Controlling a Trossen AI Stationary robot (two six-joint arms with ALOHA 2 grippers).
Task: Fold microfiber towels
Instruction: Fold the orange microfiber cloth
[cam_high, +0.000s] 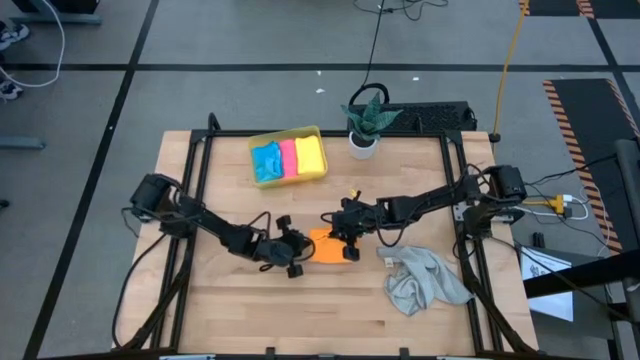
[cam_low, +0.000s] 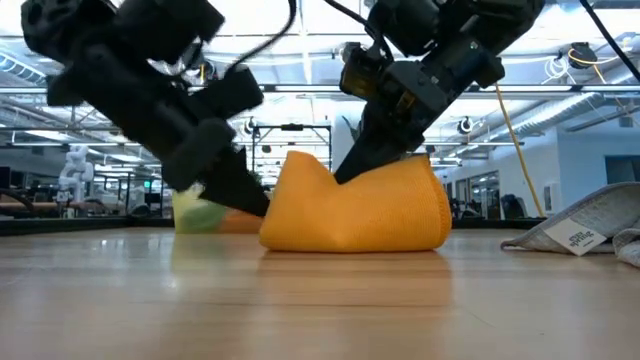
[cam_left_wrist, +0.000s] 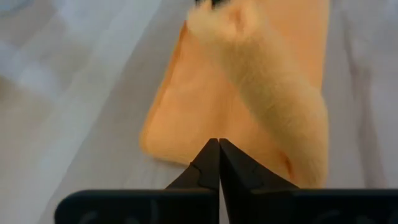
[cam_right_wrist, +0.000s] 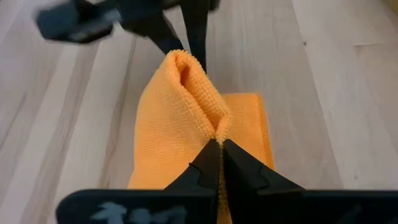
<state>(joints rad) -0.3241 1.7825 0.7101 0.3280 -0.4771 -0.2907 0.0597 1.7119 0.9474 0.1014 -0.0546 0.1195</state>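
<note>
I have both arms down at the middle of the pale wooden surface (cam_high: 240, 290), working the small soft orange microfiber towel (cam_high: 327, 246). My left end effector (cam_high: 297, 250) comes in from the left side, and in its wrist view its two dark fingers (cam_left_wrist: 207, 163) are pressed together at the near edge of the orange cloth (cam_left_wrist: 205, 99); whether any fabric sits between the tips I cannot tell. My right end effector (cam_high: 350, 237) reaches in from the right, and its wrist view shows its fingers (cam_right_wrist: 211, 160) clamped on a raised pinch of the orange towel (cam_right_wrist: 180, 118), which stands up as a soft ridge with the rest lying flat beneath.

From table height the orange towel (cam_low: 360, 205) sits as a humped mound on the wood, its top edge lifted where the right end effector (cam_low: 350, 172) grips it, while the left end effector (cam_low: 248, 198) meets its lower edge at the other side.

At the back of the surface the translucent yellow plastic tray (cam_high: 318, 135) holds three folded cloths side by side: the bright blue towel (cam_high: 266, 162), the pink towel (cam_high: 288, 157) and the yellow towel (cam_high: 310, 154). The crumpled light grey towel (cam_high: 425, 280) lies loose near the front right, well apart from the orange one. A small potted plant in a white pot (cam_high: 365, 125) stands just beside the tray.
</note>
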